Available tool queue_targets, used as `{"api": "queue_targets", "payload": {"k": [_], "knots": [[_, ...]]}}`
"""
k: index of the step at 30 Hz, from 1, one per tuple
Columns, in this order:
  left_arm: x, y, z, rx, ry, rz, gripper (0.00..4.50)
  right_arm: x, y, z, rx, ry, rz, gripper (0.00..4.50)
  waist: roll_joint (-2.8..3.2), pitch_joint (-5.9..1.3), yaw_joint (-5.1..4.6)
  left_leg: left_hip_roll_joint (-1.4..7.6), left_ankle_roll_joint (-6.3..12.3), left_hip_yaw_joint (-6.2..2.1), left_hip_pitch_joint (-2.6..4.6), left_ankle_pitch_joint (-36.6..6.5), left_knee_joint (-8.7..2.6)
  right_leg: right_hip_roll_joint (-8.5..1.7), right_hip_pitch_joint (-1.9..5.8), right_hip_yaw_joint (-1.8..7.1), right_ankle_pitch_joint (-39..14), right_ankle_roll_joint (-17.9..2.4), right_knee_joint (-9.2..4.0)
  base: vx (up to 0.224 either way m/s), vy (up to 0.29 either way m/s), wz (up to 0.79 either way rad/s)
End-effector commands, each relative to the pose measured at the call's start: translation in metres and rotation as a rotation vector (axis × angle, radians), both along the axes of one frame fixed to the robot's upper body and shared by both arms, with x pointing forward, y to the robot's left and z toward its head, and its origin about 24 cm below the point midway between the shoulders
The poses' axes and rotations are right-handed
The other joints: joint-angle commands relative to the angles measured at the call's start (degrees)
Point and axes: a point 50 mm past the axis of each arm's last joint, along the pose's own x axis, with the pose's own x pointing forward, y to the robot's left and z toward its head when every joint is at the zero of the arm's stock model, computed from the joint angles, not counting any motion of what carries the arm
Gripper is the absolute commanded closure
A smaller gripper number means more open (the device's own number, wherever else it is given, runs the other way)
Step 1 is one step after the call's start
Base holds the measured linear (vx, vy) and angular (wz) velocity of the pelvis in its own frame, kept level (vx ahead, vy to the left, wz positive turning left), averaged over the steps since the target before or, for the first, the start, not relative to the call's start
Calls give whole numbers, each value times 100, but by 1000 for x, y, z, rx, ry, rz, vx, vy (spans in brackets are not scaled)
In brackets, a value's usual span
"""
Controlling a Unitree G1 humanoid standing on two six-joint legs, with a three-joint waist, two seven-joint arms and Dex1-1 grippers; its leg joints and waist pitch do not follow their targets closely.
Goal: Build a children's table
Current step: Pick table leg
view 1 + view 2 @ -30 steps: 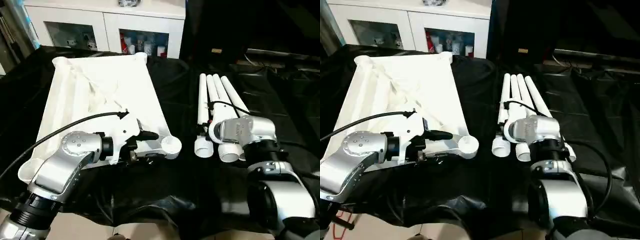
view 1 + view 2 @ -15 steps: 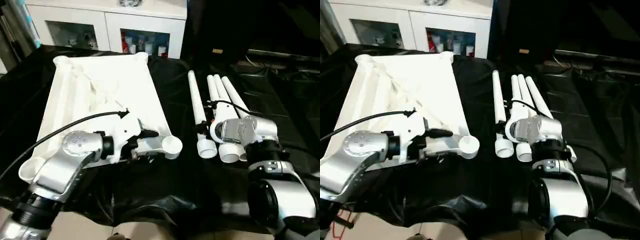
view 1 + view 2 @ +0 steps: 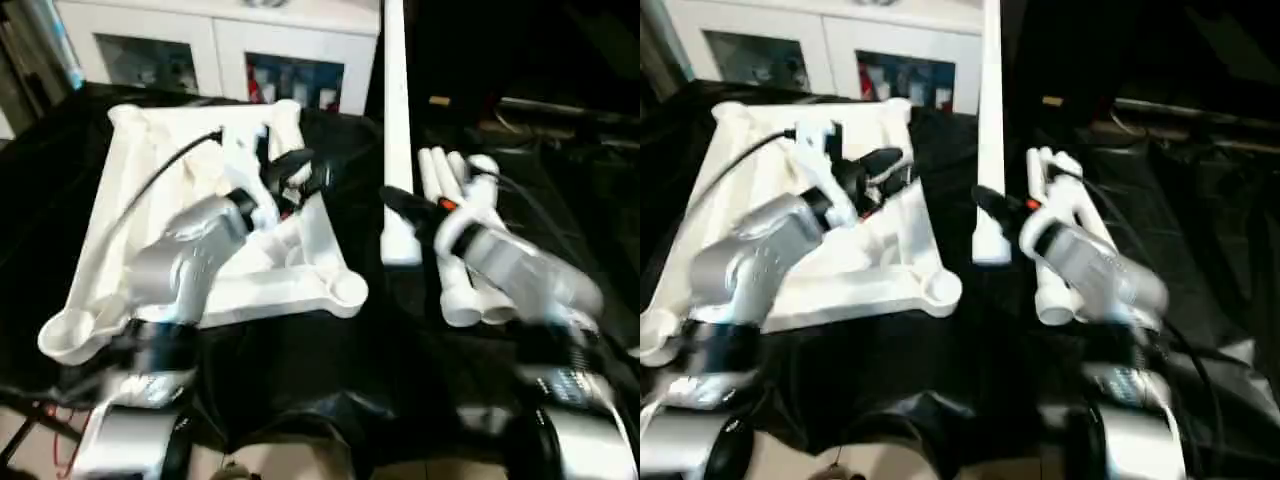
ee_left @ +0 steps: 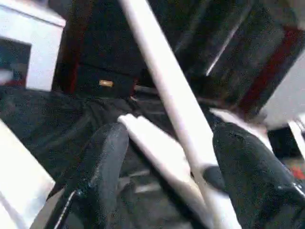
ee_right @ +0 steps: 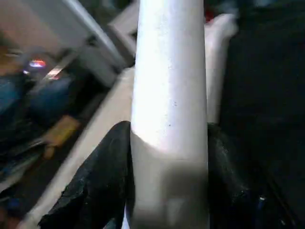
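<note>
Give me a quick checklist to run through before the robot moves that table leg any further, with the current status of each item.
1. Right claw shut on the lifted leg: ok, fingers sit on both sides of the tube.
2. Leg off the cloth and upright: ok.
3. Left claw open and holding nothing: ok.
4. Tabletop lying underside up, corner sockets showing: ok.
5. Near corner socket unobstructed: ok.
6. Remaining legs lying together on the black cloth: ok, three of them.
</note>
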Motion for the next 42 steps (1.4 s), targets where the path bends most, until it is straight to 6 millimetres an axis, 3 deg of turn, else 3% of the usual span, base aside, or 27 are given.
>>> {"api": "queue_targets", "payload": {"k": [1,3,7,12,16,18,19,24,25,32,35,38,39,42], "knots": [[0,-9,8,-68,37,-67,122,-7,-1,22,36,-117,59,263,20,-416,59,249,300,-53,79,-31,-326,-416,338,215,1006,-1656,-356,0,0,0],[-1,-16,11,-87,54,-101,122,-12,0,27,48,-164,99,263,61,-396,74,262,219,-55,94,-154,-341,-411,325,216,781,-1616,-377,0,0,0],[-2,-27,15,-99,85,-144,122,-22,2,36,61,-244,168,263,63,-401,86,259,196,-67,79,-152,-343,-406,336,216,851,-1558,-382,0,0,0],[-7,-32,27,-236,97,-225,122,-27,2,39,57,-264,198,263,57,-393,78,241,111,-72,62,-175,-350,-404,347,213,749,-1581,-396,0,0,0],[-16,-33,40,-360,93,-331,85,-29,3,38,37,-270,209,263,10,-394,67,232,147,-67,53,-131,-342,-401,353,214,796,-1596,-400,0,0,0],[-17,-33,39,-343,98,-317,75,-28,2,40,38,-277,212,263,9,-382,74,241,168,-71,53,-171,-349,-411,347,214,649,-1579,-411,0,0,0],[-17,-33,39,-353,100,-320,50,-28,3,41,38,-278,213,263,12,-380,71,242,179,-70,54,-175,-347,-408,348,218,587,-1539,-417,0,0,0],[-18,-32,38,-353,118,-320,29,-30,7,40,8,-281,243,263,11,-378,71,245,153,-76,56,-148,-355,-403,343,213,516,-1455,-423,0,0,0],[-17,-34,34,-331,148,-309,5,-33,12,39,-17,-295,279,263,10,-375,68,243,154,-75,56,-134,-355,-398,341,214,538,-1423,-424,0,0,0],[-9,-38,22,-265,231,-206,1,-36,22,35,-49,-304,318,263,15,-374,63,246,165,-80,48,-134,-354,-404,339,221,541,-1352,-434,0,0,0],[-7,-38,26,-302,231,-192,1,-34,24,31,-91,-290,303,263,18,-373,63,239,118,-82,52,-160,-356,-402,337,221,494,-1346,-445,0,0,0],[-6,-38,29,-321,234,-178,32,-29,28,21,-260,-295,261,263,42,-386,74,255,56,-96,53,-98,-350,-417,335,218,609,-1348,-422,0,0,0],[-6,-38,30,-329,239,-173,32,-28,30,19,-291,-300,254,263,24,-382,56,238,12,-90,47,-52,-348,-397,344,215,705,-1346,-421,0,0,0],[-6,-38,30,-325,243,-158,62,-26,34,21,-297,-304,239,263,21,-380,44,226,79,-84,40,-134,-347,-395,354,229,752,-1355,-422,0,0,0]]}}
